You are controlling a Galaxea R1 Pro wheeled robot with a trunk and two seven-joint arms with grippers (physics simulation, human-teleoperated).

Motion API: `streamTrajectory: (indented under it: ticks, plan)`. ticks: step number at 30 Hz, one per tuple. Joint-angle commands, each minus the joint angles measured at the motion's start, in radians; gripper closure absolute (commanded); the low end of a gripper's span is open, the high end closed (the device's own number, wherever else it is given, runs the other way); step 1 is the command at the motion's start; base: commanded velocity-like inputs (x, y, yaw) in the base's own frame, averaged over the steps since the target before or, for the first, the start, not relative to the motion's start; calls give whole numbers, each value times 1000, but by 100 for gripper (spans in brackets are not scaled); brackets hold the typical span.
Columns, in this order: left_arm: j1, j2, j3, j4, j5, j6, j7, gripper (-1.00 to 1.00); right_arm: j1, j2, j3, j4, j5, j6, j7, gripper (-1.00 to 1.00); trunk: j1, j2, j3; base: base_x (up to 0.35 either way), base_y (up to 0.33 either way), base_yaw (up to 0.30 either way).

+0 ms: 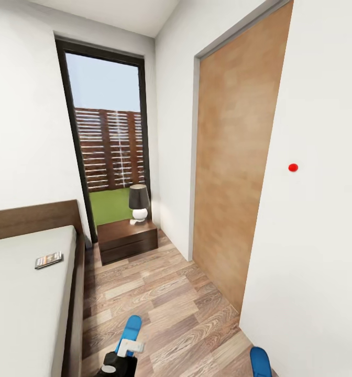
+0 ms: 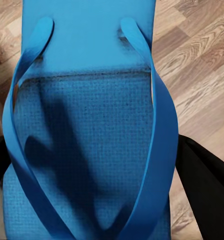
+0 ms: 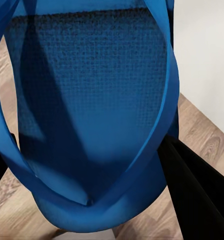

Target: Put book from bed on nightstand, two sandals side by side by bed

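My left gripper (image 2: pixel 92 210) is closed on a bright blue sandal (image 2: pixel 87 125): its dark fingers (image 2: pixel 204 185) press against both edges of the sole, the textured footbed and the V of the straps fill the space between them, and wood-plank floor (image 2: pixel 202 75) lies beneath. My right gripper (image 3: pixel 87 220) grips the second sandal (image 3: pixel 92 115) the same way, a black finger (image 3: pixel 197 195) tight against one edge, with floor and a strip of white wall beyond it.

From my head camera both arms sit low at the frame's lower edge. Of the left one I can make out only a black and white wrist section (image 1: pixel 121 356), with the sandal's tip (image 1: pixel 130 330) sticking up ahead of it over the floor beside the bed (image 1: pixel 24 303). The other sandal's tip (image 1: pixel 260 362) just shows at the lower right, cut off by the frame's edge, close to the wall.

Further on, the book (image 1: pixel 48 259) lies flat on the grey mattress near its right edge, its cover too small to read. Beside the bed's head a dark nightstand (image 1: pixel 128 241) stands against the window, carrying a lamp (image 1: pixel 139 203) with a dark shade. A wooden door (image 1: pixel 233 173) lines the right wall.
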Motion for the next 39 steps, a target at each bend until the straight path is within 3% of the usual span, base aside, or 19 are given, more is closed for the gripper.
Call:
streamTrajectory:
  ticks: [1,7,13,22,25,39]
  plan:
    - [1,0,-8,2,7,-5,5,100,1,-1,7,-3,-11,-4,-6,100,0,-1,0,0,0,0]
    - [12,10,-8,3,27,-25,5,100,23,-2,7,-3,-9,-5,-6,100,0,-1,0,0,0,0]
    - [54,29,-8,3,33,-102,5,100,58,-5,7,-3,-8,-6,-5,100,0,-1,0,0,0,0]
    - [78,32,-9,3,30,-118,5,100,116,-6,7,-2,-5,-10,-2,100,0,-1,0,0,0,0]
    - [91,32,-9,3,30,-121,5,100,144,-6,7,-1,-4,-36,49,100,0,-1,0,0,0,0]
    - [141,28,-9,3,35,-137,5,100,159,-5,7,33,-4,-54,101,100,0,-1,0,0,0,0]
